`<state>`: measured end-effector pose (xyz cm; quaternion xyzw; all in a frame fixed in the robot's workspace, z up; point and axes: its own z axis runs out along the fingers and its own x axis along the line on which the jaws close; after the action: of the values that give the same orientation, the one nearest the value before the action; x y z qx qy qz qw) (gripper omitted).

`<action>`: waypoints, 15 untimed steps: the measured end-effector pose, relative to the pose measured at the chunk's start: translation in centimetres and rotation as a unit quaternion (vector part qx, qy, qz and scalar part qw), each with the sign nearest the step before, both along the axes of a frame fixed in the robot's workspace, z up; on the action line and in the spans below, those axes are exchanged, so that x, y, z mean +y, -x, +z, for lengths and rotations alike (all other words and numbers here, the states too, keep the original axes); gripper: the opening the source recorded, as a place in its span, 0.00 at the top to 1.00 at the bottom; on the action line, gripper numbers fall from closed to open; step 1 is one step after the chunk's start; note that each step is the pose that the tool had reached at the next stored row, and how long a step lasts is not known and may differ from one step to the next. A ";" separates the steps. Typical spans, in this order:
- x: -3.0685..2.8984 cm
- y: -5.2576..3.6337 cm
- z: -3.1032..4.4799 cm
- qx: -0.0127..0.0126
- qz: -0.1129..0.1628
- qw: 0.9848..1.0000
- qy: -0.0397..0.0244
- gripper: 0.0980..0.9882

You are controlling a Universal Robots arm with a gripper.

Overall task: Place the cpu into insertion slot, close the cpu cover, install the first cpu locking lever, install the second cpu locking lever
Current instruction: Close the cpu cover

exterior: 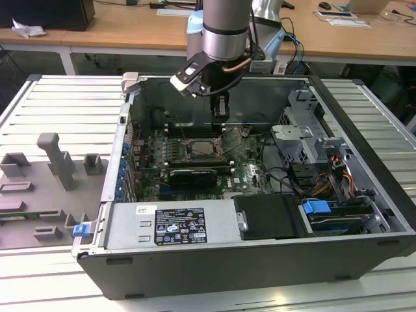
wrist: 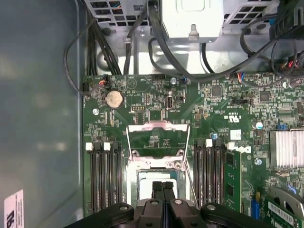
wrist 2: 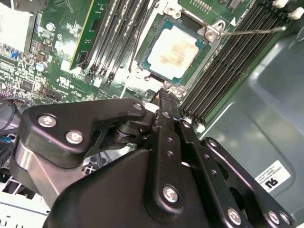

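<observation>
The gripper [exterior: 221, 119], fingers [wrist: 157, 190] together, is being held above the chip [wrist 2: 173, 50], mid exterior view. The stiff-looking cover [wrist: 156, 126] lies flipped open beside the chip.

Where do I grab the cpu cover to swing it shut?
The cpu cover lies flipped open beside the seated cpu. Probably pinch the middle of its far rail, approaching from the side away from the cpu, where the thin frame's edge is free.
</observation>
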<state>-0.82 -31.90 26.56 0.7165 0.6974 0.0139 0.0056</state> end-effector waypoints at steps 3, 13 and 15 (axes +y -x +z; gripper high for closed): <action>0.00 -0.82 0.00 0.000 0.000 1.000 0.000 0.99; 0.01 -3.36 -0.42 0.000 0.000 1.000 0.000 0.99; 0.02 -3.85 -0.53 0.000 0.001 1.000 0.000 0.99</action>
<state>3.04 -31.88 26.03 0.7161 0.6978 0.0139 0.0055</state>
